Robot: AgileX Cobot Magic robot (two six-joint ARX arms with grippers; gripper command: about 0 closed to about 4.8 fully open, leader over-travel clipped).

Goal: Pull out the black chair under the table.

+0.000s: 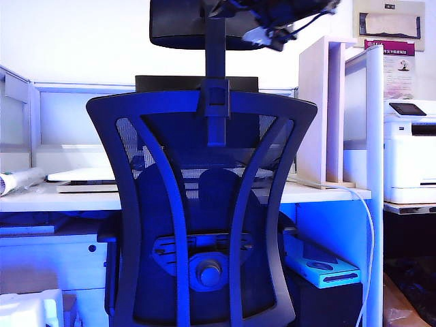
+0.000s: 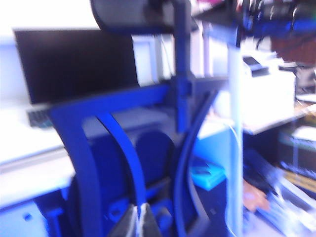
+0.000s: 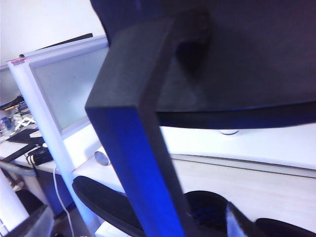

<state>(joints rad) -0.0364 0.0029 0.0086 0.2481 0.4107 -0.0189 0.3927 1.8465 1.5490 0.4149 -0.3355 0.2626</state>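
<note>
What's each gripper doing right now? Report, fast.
Left gripper: low behind the black chair, fingertips together, shut, holding nothing.
Right gripper: up by the chair's headrest, open, gripping nothing.

Right arm up high; right pincer (image 1: 276,34) sits at the top of the exterior view, fingers spread wide, nothing between them. Left pincer (image 2: 138,220) low, fingertips nearly touching, closed, nothing gripped, seen only on its wrist camera.

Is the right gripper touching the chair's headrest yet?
Cannot tell. In the exterior view the right gripper overlaps the headrest of the black chair, showing neither contact nor gap. The right wrist view shows the headrest post close up, no contact.
</note>
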